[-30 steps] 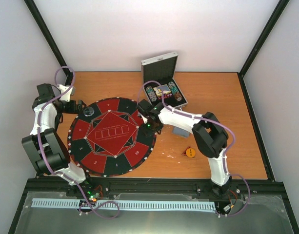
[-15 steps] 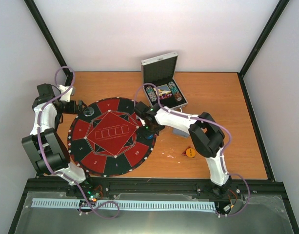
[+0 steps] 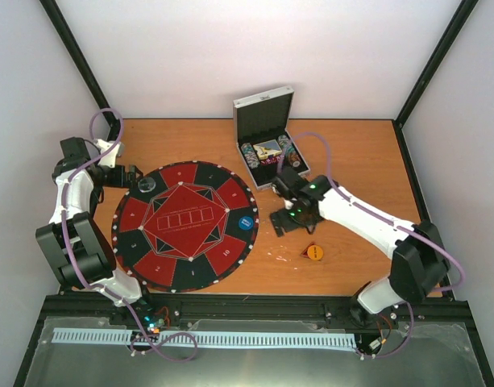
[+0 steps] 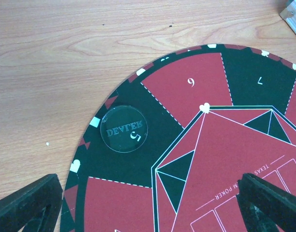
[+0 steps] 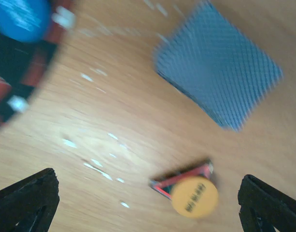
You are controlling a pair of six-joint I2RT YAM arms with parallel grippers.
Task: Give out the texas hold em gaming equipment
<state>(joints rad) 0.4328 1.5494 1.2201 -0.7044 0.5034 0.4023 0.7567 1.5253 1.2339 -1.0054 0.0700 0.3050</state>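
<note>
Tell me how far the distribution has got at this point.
Done: the round clear dealer disc and round blue disc lie on the red-and-black mat. In hand: nothing; both the left gripper and right gripper are open. Left: grey-blue card deck, yellow disc and black-red triangle marker, cased poker chips.

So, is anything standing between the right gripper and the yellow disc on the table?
Nothing visible. The right gripper hangs open above bare table. The yellow disc lies partly on the black-red triangle marker, uncovered, and the card deck sits apart to one side.
</note>
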